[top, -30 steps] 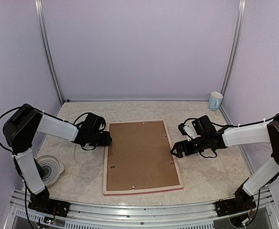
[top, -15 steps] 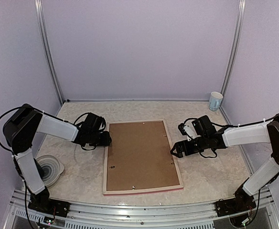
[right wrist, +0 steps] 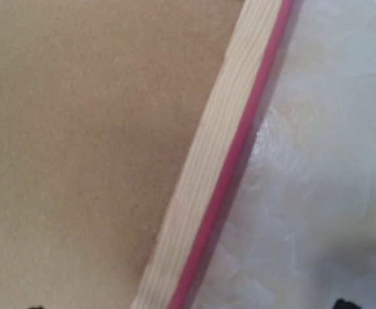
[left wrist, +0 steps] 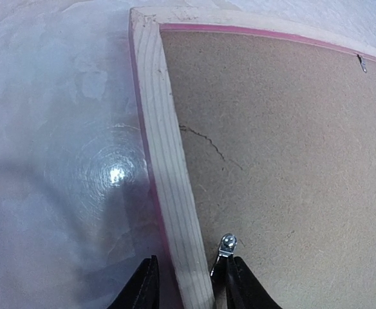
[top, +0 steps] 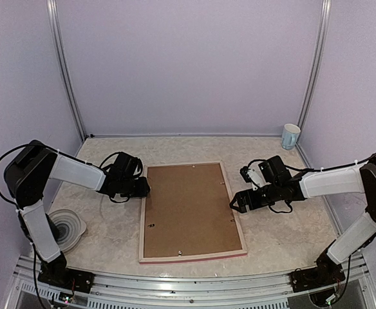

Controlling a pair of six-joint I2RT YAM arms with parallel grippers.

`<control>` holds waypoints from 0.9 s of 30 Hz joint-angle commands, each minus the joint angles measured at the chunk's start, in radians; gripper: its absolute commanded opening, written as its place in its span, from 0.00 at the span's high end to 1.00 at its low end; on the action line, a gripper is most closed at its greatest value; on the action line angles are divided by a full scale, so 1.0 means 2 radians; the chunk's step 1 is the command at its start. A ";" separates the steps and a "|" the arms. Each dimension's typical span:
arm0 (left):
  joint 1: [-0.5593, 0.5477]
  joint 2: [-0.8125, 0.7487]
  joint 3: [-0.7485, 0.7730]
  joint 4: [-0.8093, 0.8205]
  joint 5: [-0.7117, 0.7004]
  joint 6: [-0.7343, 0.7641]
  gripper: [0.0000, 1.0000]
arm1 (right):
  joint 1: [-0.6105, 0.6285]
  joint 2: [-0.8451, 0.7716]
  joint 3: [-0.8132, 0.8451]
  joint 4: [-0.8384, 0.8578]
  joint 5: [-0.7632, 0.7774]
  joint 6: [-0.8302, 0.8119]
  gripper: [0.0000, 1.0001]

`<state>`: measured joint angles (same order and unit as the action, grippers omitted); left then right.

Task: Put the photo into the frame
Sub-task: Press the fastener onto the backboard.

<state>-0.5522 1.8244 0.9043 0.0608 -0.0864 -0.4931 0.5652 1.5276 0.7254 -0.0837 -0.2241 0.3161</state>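
Observation:
The frame (top: 142,219) lies face down on the table, pale wood back up and pink-red outer edge showing. The brown backing board (top: 189,209) sits inside it. The photo is hidden. My left gripper (top: 144,188) is open and straddles the frame's left rail (left wrist: 165,161): one finger is outside on the table, and the other is over the board (left wrist: 284,148) against a small metal tab (left wrist: 226,244). My right gripper (top: 236,203) is wide open low over the right rail (right wrist: 214,174), with only its fingertips showing at the bottom corners of the right wrist view.
A pale blue mug (top: 290,136) stands at the back right corner. A round pale dish (top: 65,228) lies at the near left beside the left arm. Purple walls close in the back and both sides.

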 commanded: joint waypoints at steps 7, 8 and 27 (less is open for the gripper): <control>0.005 0.004 -0.006 -0.014 -0.009 -0.002 0.71 | -0.003 0.008 0.005 0.003 -0.006 0.002 0.03; 0.005 0.003 -0.007 -0.013 -0.010 -0.003 0.73 | -0.003 0.009 0.005 0.003 -0.007 0.002 0.03; 0.002 -0.034 -0.013 -0.007 -0.038 0.007 0.53 | -0.003 0.019 -0.004 0.013 -0.011 0.006 0.03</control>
<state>-0.5484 1.7885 0.8738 0.0620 -0.1387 -0.4992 0.5652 1.5463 0.7254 -0.0784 -0.2394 0.3168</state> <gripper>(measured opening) 0.467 0.973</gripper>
